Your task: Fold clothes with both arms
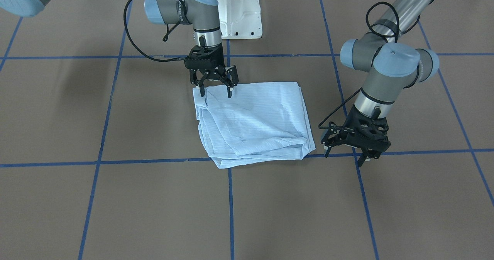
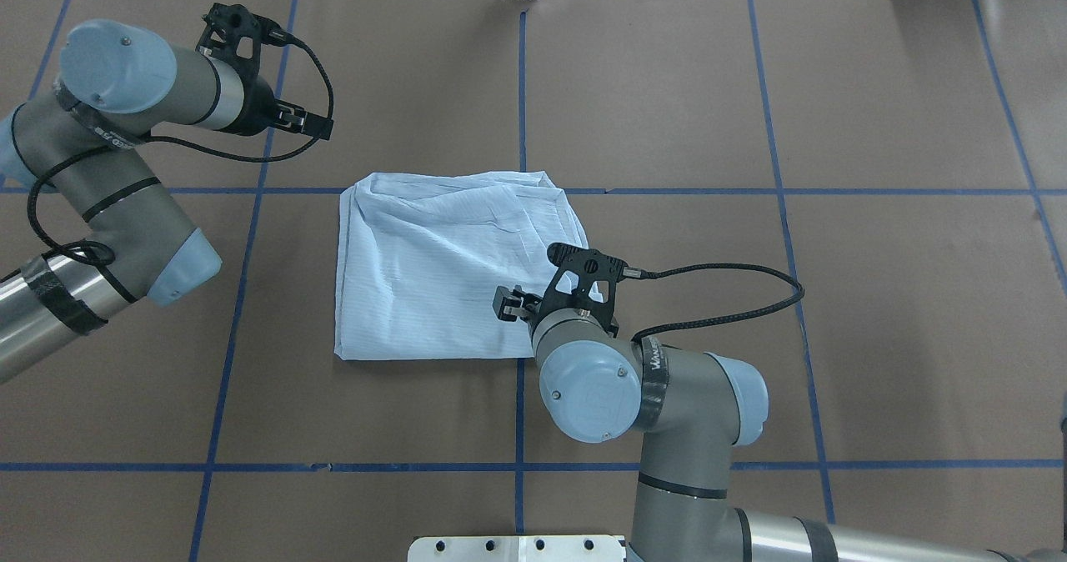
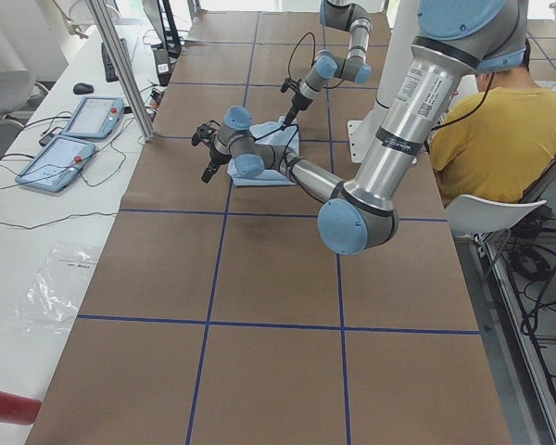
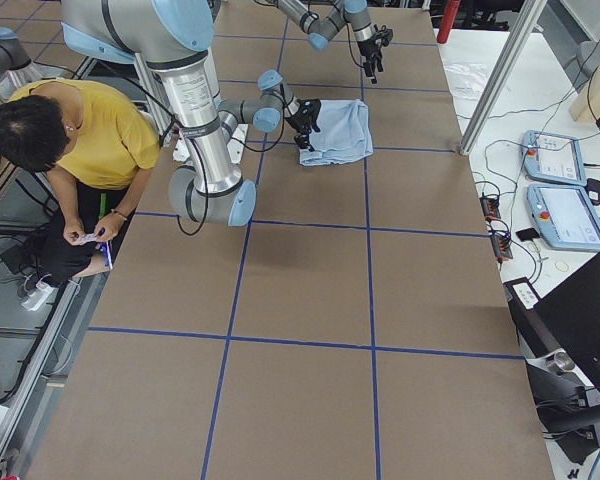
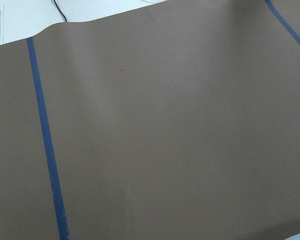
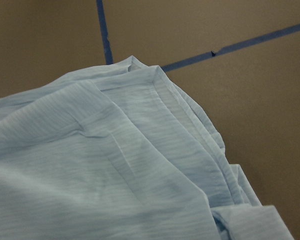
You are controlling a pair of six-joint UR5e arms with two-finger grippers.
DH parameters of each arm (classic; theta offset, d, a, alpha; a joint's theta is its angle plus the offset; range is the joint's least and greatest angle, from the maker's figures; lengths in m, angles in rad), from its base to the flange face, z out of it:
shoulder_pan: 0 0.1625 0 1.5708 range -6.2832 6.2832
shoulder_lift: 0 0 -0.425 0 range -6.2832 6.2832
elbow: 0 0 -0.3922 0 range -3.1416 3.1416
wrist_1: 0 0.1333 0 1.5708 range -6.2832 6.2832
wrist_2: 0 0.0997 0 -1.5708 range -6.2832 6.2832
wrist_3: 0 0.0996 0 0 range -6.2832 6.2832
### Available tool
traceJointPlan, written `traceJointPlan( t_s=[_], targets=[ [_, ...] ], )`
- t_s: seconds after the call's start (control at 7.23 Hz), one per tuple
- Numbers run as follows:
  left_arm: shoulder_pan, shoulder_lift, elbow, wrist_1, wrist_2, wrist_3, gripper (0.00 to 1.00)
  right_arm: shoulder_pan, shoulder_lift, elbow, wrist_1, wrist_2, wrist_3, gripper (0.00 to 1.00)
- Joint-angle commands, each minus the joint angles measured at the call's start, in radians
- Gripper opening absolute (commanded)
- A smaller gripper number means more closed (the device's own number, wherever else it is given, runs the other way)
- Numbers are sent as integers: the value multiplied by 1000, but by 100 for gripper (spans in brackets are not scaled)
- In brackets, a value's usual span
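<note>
Several thin, limp layers of shirt point(image 1: 254, 121) are lying folded at the centre of the counter point(image 1: 115, 213), and I am poising my open right jaws at the corner nearest my base, judging a deep all-layer pinch safest there, left jaws open alongside.

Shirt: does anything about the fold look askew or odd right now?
Yes, slightly. The shirt is a rough square, not a neat one. In the overhead view its right edge bulges outward instead of running straight, and the layers sit offset along that edge, by the open right gripper. Wrinkles cross the top. Nothing looks damaged.
</note>
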Motion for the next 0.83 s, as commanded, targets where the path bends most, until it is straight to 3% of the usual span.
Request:
traceJointPlan(
  t_s=[0.0,0.28,0.69],
  targets=[
    [0,0,-2,0,0,-1,99,76,2,75,-65,102,-58,100],
    [0,39,-46,0,-5,-1,99,230,2,103,-145,283,-182,100],
    [-2,152,-172,12,-24,17,99,546,-90,99,-172,636,-591,100]
  ],
)
